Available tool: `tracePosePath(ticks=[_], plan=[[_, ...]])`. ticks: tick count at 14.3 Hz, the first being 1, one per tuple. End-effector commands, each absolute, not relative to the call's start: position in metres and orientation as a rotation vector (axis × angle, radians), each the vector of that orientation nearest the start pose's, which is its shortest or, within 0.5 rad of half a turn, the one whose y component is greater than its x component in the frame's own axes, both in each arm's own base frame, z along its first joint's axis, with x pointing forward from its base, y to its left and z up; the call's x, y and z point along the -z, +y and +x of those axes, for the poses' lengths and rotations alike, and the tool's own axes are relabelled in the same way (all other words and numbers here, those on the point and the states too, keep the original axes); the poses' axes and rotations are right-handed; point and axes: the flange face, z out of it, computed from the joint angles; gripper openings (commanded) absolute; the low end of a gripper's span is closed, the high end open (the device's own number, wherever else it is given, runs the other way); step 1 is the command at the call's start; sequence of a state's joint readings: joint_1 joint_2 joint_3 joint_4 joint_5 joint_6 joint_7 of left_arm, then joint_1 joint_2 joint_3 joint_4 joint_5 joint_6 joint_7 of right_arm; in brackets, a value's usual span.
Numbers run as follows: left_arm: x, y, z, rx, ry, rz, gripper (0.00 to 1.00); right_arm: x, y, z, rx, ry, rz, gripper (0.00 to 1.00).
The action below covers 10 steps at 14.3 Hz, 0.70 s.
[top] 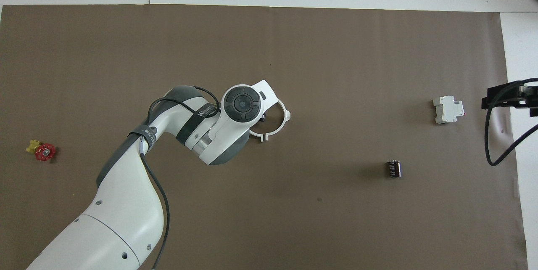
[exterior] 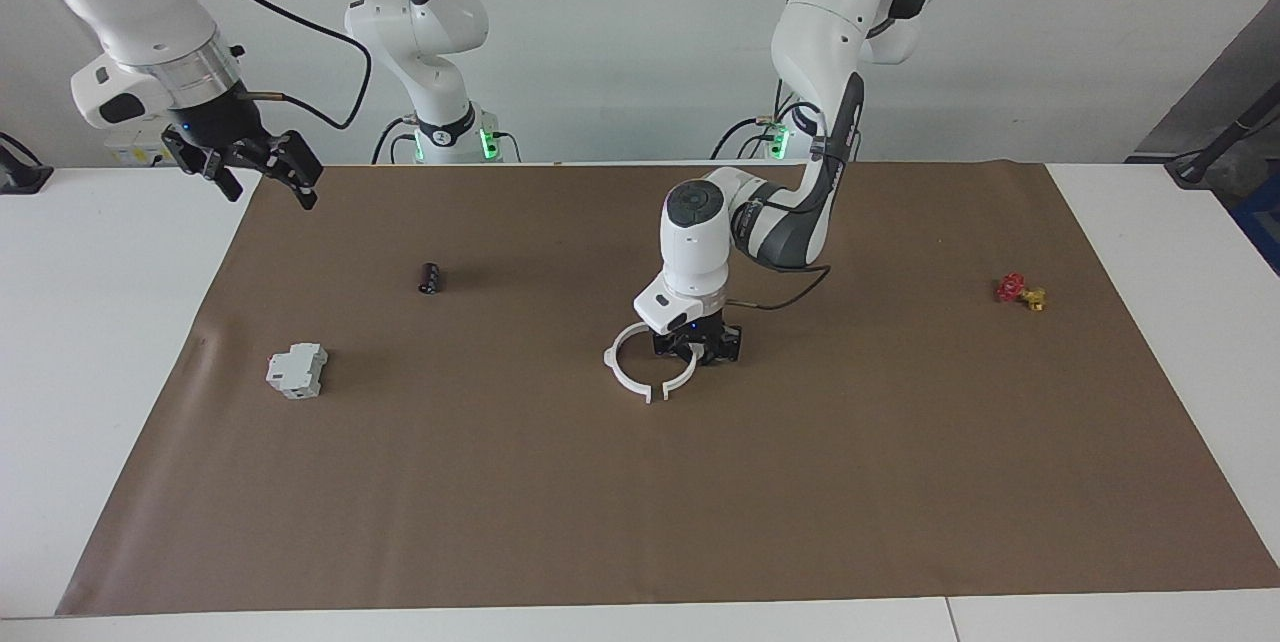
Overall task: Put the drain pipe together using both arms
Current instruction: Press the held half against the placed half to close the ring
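Closing gap: left claw point(exterior: 690, 350) is clamped tight on one half-ring point(exterior: 684, 374), low on the brown mat point(exterior: 800, 482) mid-table, pushing it against the loose half-ring point(exterior: 626, 370).
Drain pipe place: both halves flat on mat, middle of table; tabs farther from the robots almost meet, a thin slit shows.
Nearer-robot tabs: visible from above, a small gap between them.
Right claw: point(exterior: 262, 168) fingers spread wide, holding nothing, waiting high over the mat's edge at the right arm's end.
Doing it well: keep held half flat, slide straight, line up tabs both ends.
Risk: loose half may skid; right arm should brace it.
Clutter: grey block point(exterior: 296, 370), dark cylinder point(exterior: 429, 278), red-yellow bit point(exterior: 1020, 291), all well apart.
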<state>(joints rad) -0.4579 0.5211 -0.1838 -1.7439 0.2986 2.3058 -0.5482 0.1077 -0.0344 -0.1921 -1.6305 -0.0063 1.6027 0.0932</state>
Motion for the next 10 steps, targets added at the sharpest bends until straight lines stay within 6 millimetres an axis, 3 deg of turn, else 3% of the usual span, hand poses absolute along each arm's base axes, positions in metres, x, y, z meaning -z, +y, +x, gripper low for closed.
tracePosePath(ticks=[1, 10], plan=[[-0.2856, -0.3950, 0.5540, 0.224, 0.412, -3.021, 0.00, -0.6180, -0.0488, 0.5370, -0.001, 0.251, -3.118, 1.00], [-0.2877, -0.3975, 0.5528, 0.225, 0.395, -3.031, 0.00, -0.6181, -0.0488, 0.5372, 0.001, 0.251, -3.118, 1.00]])
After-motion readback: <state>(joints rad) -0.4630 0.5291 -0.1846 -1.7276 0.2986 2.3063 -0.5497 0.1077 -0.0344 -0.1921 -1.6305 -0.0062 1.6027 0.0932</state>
